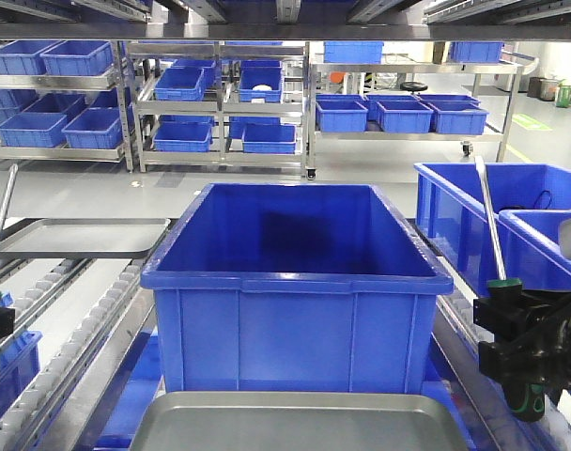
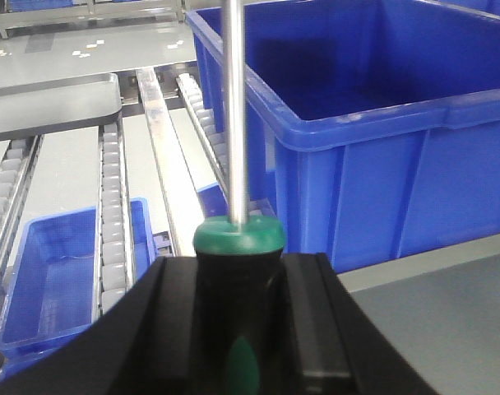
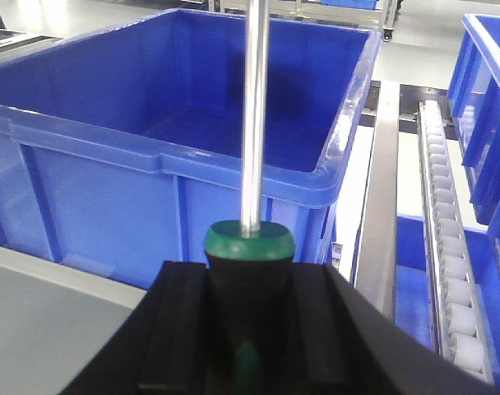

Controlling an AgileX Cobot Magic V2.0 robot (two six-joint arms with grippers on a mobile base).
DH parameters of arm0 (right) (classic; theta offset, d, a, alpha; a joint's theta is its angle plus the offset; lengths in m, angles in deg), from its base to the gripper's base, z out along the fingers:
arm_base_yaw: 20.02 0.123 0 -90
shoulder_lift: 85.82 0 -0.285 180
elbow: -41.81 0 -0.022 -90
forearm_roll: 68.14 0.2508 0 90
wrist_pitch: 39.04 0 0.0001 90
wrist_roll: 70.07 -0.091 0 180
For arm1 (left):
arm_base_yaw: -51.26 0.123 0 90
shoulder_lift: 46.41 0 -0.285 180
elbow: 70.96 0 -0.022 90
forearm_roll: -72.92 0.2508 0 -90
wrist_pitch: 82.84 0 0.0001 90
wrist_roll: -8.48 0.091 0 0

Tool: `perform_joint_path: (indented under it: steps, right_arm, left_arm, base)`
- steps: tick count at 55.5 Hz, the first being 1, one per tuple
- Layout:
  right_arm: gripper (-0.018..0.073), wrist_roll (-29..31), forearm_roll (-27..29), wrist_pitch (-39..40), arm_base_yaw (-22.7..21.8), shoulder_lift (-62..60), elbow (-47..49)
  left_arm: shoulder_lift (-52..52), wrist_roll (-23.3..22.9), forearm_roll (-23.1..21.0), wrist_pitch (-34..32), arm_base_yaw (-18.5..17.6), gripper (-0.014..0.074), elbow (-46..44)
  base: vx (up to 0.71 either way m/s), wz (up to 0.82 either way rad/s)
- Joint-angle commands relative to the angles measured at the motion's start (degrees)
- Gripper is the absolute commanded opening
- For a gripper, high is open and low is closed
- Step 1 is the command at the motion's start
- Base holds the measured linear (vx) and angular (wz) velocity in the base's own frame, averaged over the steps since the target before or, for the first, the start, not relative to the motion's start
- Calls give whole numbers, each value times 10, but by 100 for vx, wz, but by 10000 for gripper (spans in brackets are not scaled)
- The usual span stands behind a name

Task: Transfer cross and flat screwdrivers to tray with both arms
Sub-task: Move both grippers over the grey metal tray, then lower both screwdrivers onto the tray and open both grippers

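Shelving (image 1: 220,103) loaded with small blue bins runs along the back of the room. In front of it, dead centre, sits a deep blue crate (image 1: 295,282), open and facing me, with more blue crates (image 1: 483,216) just off to its right. Roller tracks (image 1: 88,329) run down both sides. A second grey tray (image 1: 79,240) lies flat on the left rollers, level with the far end of the crate.

The tray (image 1: 295,418) sits just this side of the crate, its far rim close against the crate's front wall. Nothing rests on the part I can see.

The left gripper (image 2: 238,280) stands off to the tray's left, its black fingers (image 2: 316,304) clenched on the handle of the left screwdriver (image 2: 233,107). The right gripper (image 3: 248,284) stands off to the tray's right, clamped the same way on the right screwdriver (image 3: 254,115). Each tool stands nearly upright, green collar just above the fingers and silver shaft rising past the crate's rim. Both are in the air beside the tray, not over it. The tips are too small or cut off to tell cross from flat.
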Motion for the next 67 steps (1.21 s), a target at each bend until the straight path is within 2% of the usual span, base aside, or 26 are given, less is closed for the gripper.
perform_joint_path:
  steps: [1, 22, 25, 32, 40, 51, 59, 67]
  right_arm:
    - [-8, 1, -4, 52, -1, -9, 17]
    - [-8, 1, -3, 62, -1, -4, 17]
    - [-8, 1, -3, 63, -1, -5, 17]
    - [-8, 0, 10, 69, -1, -3, 17]
    - [-8, 3, 83, 33, -1, -1, 17]
    - [-8, 60, 178, -54, -1, 12, 17]
    - [-8, 92, 261, -100, -1, 52, 17]
    - [-6, 114, 342, -150, -1, 105, 17]
  left_arm:
    - [5, -3, -13, -46, -3, 0, -16]
    - [5, -3, -13, -49, -3, 0, -16]
    - [5, -4, -25, -47, -3, 0, -16]
    - [4, 9, -66, -41, -4, 0, -16]
    - [-13, 52, -114, -15, -31, 0, -16]
    - [-68, 96, -233, -18, -106, 0, -16]
    - [-129, 101, -308, -16, -162, 0, -16]
    - [-184, 102, -371, -8, -196, 4, -16]
  base:
    - [0, 0]
    - [0, 0]
    - [0, 0]
    - [0, 0]
    - [0, 0]
    - [0, 0]
    - [0, 0]
    - [0, 0]
